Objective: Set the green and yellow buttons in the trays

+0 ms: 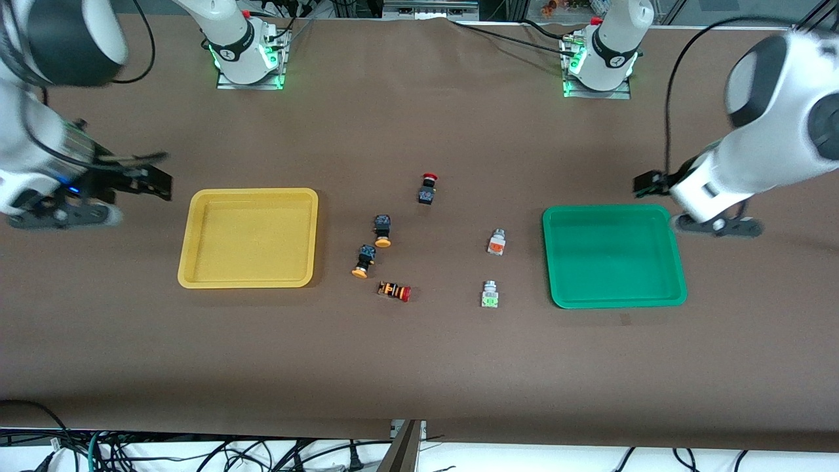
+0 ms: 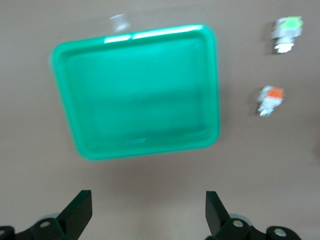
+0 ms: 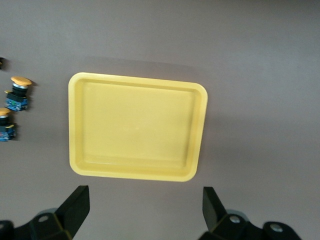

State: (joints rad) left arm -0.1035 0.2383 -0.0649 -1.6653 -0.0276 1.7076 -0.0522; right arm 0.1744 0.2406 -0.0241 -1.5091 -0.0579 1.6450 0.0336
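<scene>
The yellow tray [image 1: 190, 236] and the green tray [image 1: 549, 255] lie empty on the brown table. Between them lie two yellow-capped black buttons [image 1: 382, 231] [image 1: 362, 261], an orange-faced silver button [image 1: 497, 242] and a green-faced silver button [image 1: 489, 295]. My right gripper [image 1: 154, 180] is open and empty, over the table beside the yellow tray [image 3: 75, 125]. Its wrist view shows its open fingers [image 3: 145, 207] and both yellow-capped buttons [image 3: 18, 92] [image 3: 6, 125]. My left gripper [image 1: 645, 183] is open and empty beside the green tray [image 2: 212, 90]. Its wrist view [image 2: 148, 210] shows the green-faced [image 2: 286, 32] and orange-faced [image 2: 270, 100] buttons.
A black button with a red cap [image 1: 427, 189] stands farther from the front camera than the yellow-capped pair. An orange-striped button with a red cap [image 1: 394, 290] lies nearer to it. Both arm bases [image 1: 246, 52] [image 1: 600, 62] stand along the table's edge.
</scene>
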